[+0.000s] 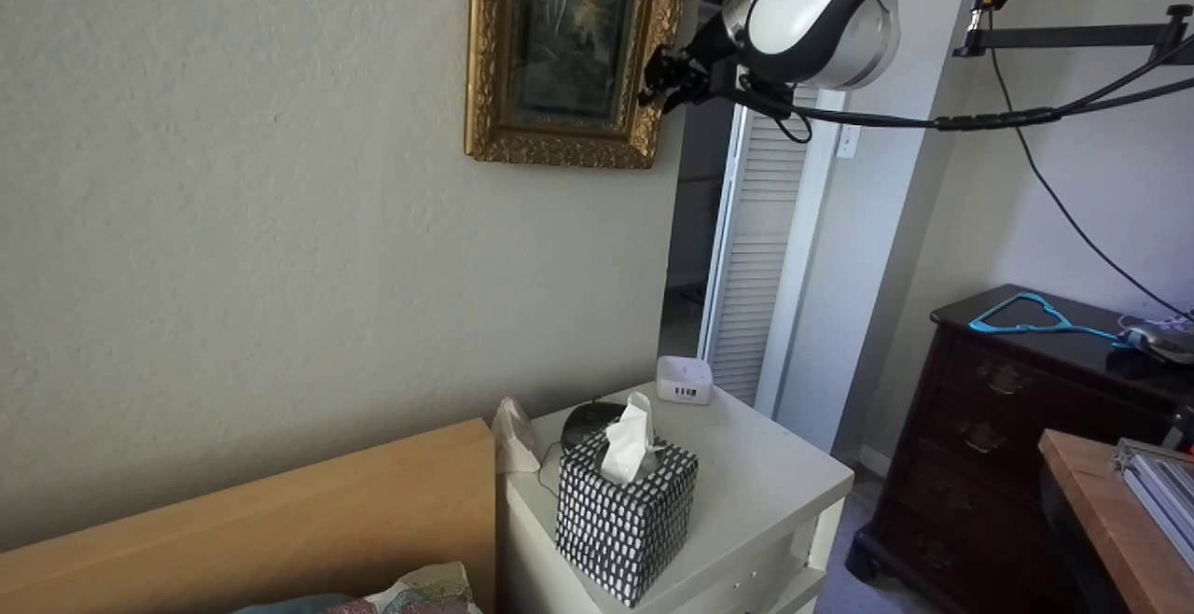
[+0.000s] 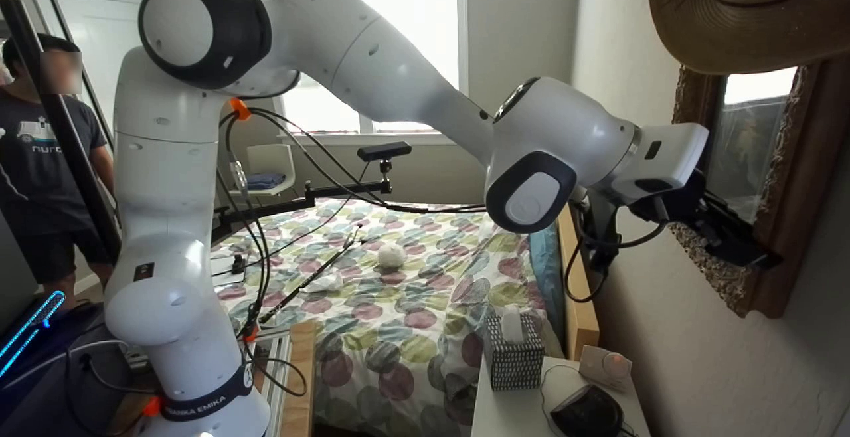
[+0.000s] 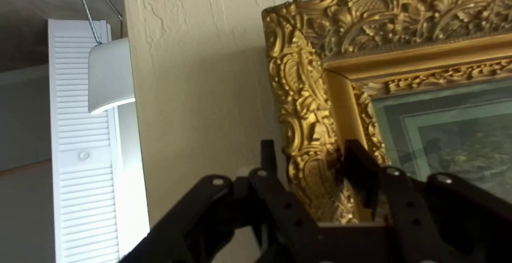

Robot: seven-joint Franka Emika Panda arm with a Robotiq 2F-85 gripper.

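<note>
Ornate gilt rectangular picture frame [image 3: 302, 95] hangs toward 2 o'clock in wrist view on beige textured wall [image 3: 208, 115], black two-finger tool [image 3: 311, 142] half-spread, seemingly straddling its carved side, nothing visibly gripped, so approach looks done, secure hold outstanding.

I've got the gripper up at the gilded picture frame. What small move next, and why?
I'd probably close the gripper slightly: in the wrist view its fingers stand apart, with the side of the gilded picture frame between them and some wall visible between it and one finger. Whether either touches the frame isn't clear.
</note>
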